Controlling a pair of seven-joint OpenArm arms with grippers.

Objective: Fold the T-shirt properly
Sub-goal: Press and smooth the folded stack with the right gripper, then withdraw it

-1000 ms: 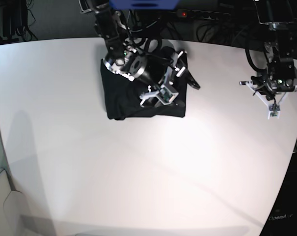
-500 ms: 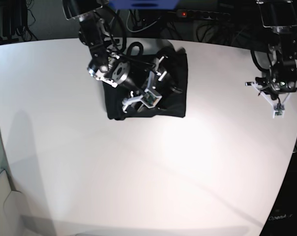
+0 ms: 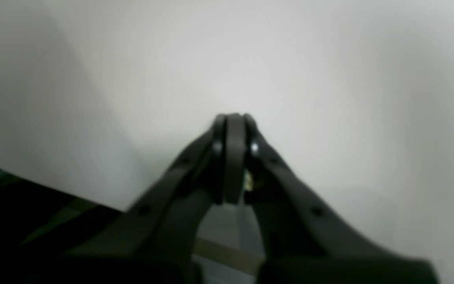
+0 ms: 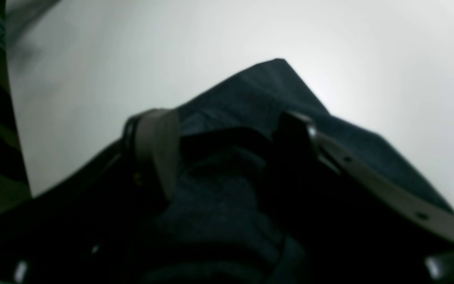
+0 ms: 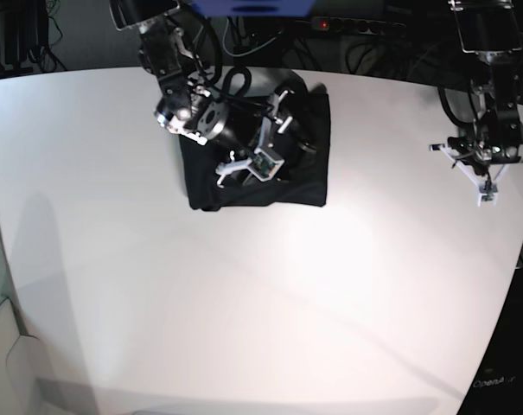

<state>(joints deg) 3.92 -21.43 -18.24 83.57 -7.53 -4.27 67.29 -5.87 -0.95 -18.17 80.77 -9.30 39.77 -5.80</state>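
The T-shirt (image 5: 287, 186) lies on the white table (image 5: 244, 303) toward the far edge, left of centre in the base view. It is folded into a compact, roughly rectangular dark bundle with a fairly straight near edge. One corner of the folded fabric (image 4: 278, 79) points away from the right wrist camera onto bare table.

The right gripper (image 5: 265, 143) hangs directly over the bundle, tilted, with its jaws spread wide. In the right wrist view the two fingers (image 4: 156, 146) stand well apart with dark fabric visible between and below them. Neither finger clamps any fabric. Whether the fingertips touch the cloth cannot be determined, as that view is blurred and dark at its lower part.

The left gripper (image 5: 484, 186) is positioned well apart from the garment, over bare table near the right edge in the base view. Its jaws are closed fully together, tip against tip, with nothing between them. In the left wrist view (image 3: 233, 126) only plain white table surface appears beyond the closed fingertips.
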